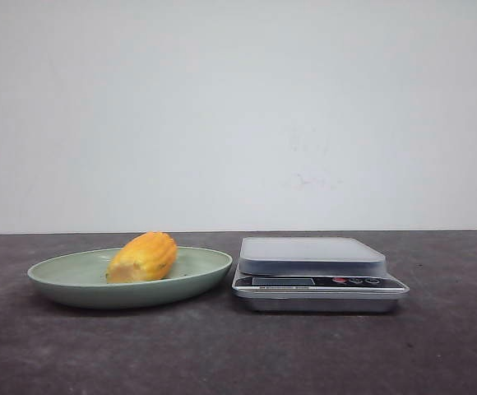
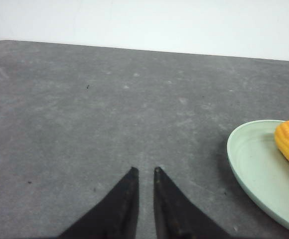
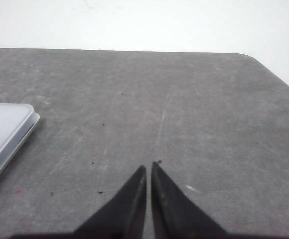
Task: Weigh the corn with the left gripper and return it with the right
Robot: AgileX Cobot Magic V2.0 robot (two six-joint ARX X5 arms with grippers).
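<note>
Corn on the plate, both arms idle over bare counter.

The corn [image 1: 143, 257] lies on its side in the pale green plate [image 1: 66, 280], toward the counter's [image 1: 238, 354] left side, with the grey scale [image 1: 314, 271] just beside the plate on its right. The left gripper [image 2: 144, 172] and right gripper [image 3: 149, 166] hover with fingers nearly pressed together, holding nothing.

A dark grey table [image 1: 436, 346] carries a pale green plate [image 1: 66, 284] beside a silver scale [image 1: 317, 276].
</note>
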